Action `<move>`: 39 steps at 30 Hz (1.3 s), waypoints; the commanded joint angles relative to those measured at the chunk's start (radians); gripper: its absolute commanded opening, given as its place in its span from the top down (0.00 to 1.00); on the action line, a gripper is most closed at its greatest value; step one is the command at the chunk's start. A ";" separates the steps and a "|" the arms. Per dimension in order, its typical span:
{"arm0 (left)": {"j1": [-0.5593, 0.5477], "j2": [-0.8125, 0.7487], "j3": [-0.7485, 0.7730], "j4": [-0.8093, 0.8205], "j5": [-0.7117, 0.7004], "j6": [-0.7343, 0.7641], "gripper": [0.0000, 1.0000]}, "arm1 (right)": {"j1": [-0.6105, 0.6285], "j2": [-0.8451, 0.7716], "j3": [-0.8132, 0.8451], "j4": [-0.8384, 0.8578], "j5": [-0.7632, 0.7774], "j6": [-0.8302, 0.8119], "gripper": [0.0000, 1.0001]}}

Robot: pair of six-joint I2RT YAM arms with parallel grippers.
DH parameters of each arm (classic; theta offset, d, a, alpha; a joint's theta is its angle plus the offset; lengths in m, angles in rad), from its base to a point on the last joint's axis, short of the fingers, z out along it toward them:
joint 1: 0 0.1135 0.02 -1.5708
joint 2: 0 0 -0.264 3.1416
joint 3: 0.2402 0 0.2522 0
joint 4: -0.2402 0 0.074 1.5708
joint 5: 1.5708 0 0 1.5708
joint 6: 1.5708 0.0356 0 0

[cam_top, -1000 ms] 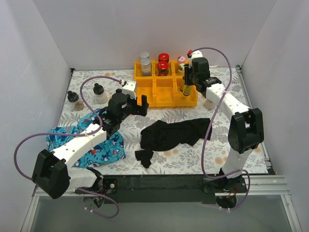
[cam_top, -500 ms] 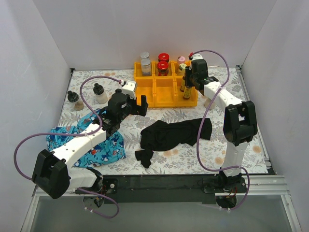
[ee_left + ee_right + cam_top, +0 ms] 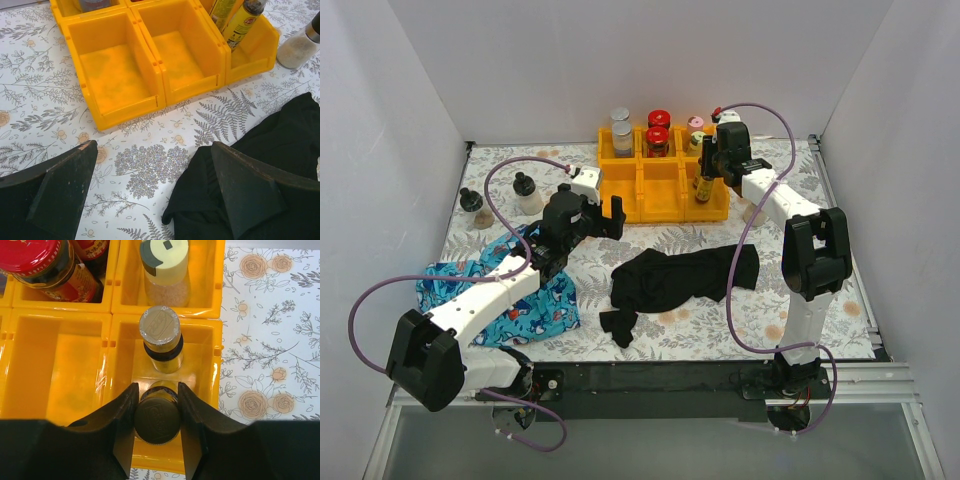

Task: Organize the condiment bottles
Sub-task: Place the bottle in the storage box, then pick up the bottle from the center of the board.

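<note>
One black-capped bottle point(image 3: 156, 421) stands in the front right compartment of the orange tray point(image 3: 112, 310), pinched at its cap by the right gripper point(image 3: 156, 400); a foil-capped bottle point(image 3: 160, 330) stands just behind it. The left gripper point(image 3: 152, 150) hangs wide open over the table point(image 3: 50, 115), beside a black cloth point(image 3: 280, 135).

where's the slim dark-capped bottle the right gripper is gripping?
In the right wrist view, the slim dark-capped bottle is clamped in the right gripper, in the near-right compartment of the orange plastic tray, directly in front of a foil-capped bottle.

White walls point(image 3: 670, 60) — floral tabletop point(image 3: 670, 335)
</note>
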 commanded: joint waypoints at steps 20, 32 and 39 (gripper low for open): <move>0.007 -0.079 0.011 -0.001 -0.021 0.014 0.02 | -0.004 -0.164 0.082 -0.078 0.036 -0.004 0.24; 0.007 -0.096 0.011 -0.001 0.026 -0.004 0.02 | -0.070 -0.249 0.100 -0.389 0.235 -0.030 0.04; 0.007 -0.102 0.005 -0.001 0.025 -0.007 0.02 | -0.184 -0.187 0.055 -0.503 0.140 -0.027 0.03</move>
